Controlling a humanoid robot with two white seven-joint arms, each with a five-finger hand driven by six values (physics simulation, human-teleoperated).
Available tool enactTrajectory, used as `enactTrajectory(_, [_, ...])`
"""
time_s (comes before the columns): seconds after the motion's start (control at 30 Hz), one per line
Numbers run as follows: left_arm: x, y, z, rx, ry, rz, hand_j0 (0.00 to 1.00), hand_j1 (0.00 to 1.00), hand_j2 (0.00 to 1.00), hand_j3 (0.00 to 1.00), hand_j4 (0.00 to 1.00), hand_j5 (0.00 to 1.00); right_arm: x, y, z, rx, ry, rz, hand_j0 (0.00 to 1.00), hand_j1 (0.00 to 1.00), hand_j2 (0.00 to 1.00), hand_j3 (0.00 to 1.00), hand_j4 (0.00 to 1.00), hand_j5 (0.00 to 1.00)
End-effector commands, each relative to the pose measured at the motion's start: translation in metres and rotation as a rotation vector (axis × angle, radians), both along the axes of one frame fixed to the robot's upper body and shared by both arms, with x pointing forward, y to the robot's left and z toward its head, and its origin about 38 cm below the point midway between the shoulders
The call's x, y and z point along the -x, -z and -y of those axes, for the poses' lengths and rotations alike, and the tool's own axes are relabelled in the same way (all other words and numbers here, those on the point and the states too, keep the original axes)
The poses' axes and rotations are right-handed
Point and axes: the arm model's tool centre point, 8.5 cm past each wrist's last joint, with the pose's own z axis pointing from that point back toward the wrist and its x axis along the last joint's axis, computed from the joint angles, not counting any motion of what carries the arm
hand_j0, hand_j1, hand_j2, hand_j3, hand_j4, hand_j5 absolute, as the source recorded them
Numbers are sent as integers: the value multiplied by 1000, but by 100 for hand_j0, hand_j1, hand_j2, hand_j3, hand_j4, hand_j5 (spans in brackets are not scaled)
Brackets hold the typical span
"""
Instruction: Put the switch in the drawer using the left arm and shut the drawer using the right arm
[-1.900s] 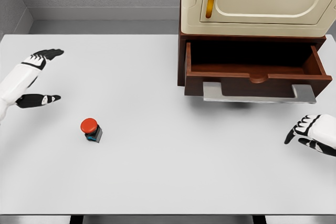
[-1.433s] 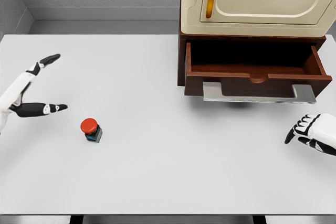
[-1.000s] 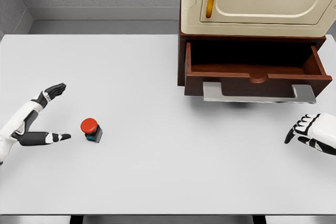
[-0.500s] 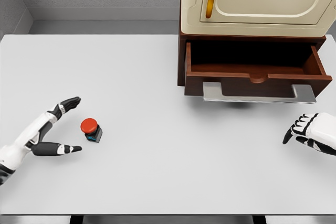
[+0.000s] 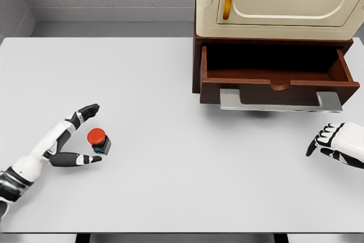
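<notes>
Left hand (image 5: 63, 140) spread open, empty, bracketing the switch (image 5: 99, 140) without contact. Risk: closing fingers could tip or nudge it away. Right hand (image 5: 335, 143), loosely curled, idled below the drawer (image 5: 273, 86).

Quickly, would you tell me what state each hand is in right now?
Left hand: open, fingers spread around the switch, not gripping it.
Right hand: open, relaxed, holding nothing.

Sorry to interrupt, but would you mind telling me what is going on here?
The left hand is open around the red-capped switch on the white table, thumb and fingers on either side, not yet gripping it. The wooden drawer under the cream cabinet stands open. The right hand waits at the right edge.
</notes>
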Motion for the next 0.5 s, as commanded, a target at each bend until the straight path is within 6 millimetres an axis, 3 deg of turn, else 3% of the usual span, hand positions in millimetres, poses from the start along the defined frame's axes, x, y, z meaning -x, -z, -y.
enactTrajectory(0.0, [0,4,1,22,-11,-22,100,100,100,100,100,100,0,-1,0,-3,2,-1,50,50,50,50,50,50])
enactTrajectory(0.23, [2,1,-8,-36,19,-63,100,100,100,100,100,100,0,-1,0,-5,1,-1,50,50,50,50,50,50])
enactTrajectory(0.47, [4,-19,-13,-113,64,-83,98,98,98,98,98,98,0,-1,0,0,-1,2,50,50,50,50,50,50])
